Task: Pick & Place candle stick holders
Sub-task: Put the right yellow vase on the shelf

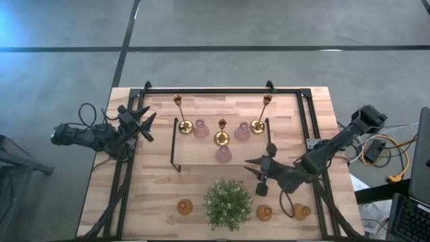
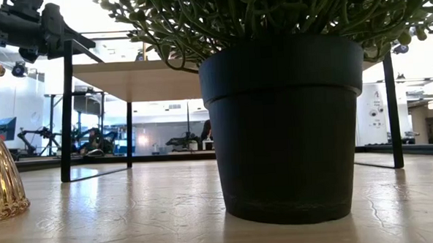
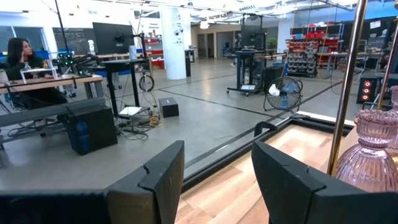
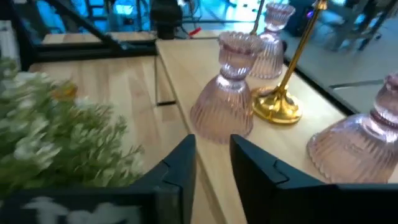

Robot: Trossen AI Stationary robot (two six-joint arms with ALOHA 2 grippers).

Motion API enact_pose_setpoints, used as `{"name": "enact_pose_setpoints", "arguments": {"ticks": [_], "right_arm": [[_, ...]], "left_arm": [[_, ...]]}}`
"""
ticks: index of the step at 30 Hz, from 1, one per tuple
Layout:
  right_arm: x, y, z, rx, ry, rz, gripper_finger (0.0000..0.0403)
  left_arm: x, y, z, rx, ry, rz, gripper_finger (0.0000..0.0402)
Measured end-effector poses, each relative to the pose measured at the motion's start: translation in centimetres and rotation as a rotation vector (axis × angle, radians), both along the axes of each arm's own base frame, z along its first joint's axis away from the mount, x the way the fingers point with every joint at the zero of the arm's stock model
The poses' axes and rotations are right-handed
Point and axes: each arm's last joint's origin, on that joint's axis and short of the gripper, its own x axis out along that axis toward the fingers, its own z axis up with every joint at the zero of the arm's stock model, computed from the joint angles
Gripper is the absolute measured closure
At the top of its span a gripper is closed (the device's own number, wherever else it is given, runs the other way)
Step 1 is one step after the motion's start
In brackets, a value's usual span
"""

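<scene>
Now the right gripper (image 1: 267, 168) hovers just beside the shelf (image 1: 195, 156), fingers narrowed with a small gap, holding nothing. Pink holders (image 4: 227, 93) and brass sticks (image 1: 221, 133) stand on that shelf; amber holders (image 1: 185, 206) sit off it, flanking the plant (image 1: 228, 204). Left gripper (image 1: 142, 122) waits by the shelf's far-left corner, half open, empty.
</scene>
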Motion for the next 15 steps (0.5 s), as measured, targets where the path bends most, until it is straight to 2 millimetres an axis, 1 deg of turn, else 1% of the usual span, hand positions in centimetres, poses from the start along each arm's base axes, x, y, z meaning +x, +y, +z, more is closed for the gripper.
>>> {"name": "enact_pose_setpoints", "arguments": {"ticks": [7, 11, 15], "right_arm": [[-2.4, -0.6, 1.7, 0.139, 0.052, 0.129, 0.0387], [-4.1, -0.9, 3.0, 0.201, 0.062, 0.215, 0.0394], [-5.1, -1.2, 4.2, 0.225, 0.022, 0.245, 0.0394]], "left_arm": [[0.0, 0.0, 0.0, 0.005, 0.006, 0.0, 0.0209], [0.0, 0.0, 0.0, 0.005, 0.006, 0.0, 0.0209], [0.0, 0.0, 0.0, -0.021, -0.022, -0.001, 0.0209]]}}
